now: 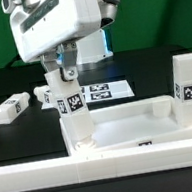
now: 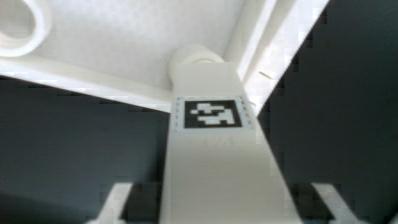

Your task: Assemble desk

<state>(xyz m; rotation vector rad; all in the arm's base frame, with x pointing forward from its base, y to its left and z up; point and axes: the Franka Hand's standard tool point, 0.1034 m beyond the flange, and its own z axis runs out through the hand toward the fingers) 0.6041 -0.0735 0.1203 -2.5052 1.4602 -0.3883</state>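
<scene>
Held leg (image 1: 75, 116) stands upright but tilted, long axis a little off vertical. Its bottom end sits in the left corner of the desk slab (image 1: 142, 140), and its tag faces the near side. The slab itself lies flat with its rim up, long axis running left to right. It's just behind the long white rail (image 1: 106, 169), which is the nearest thing on the black table (image 1: 21, 142).

At the slab's right end a second leg (image 1: 188, 81) also stands upright. Past the slab, the marker board (image 1: 105, 90) lies flat in the middle. Well off to the left a loose leg (image 1: 10, 108) lies on its side. There's another small white piece (image 1: 45, 93) just left of the held leg, partly hidden, so I can't tell what it is. Nothing crowds the held leg except the slab's rim wrapping around its base.

The arm comes down from above. The gripper (image 1: 65, 83) points down at a tilt over the leg's upper end. In the wrist view the fingers (image 2: 118, 205) sit on either side of the leg, pinching it.
</scene>
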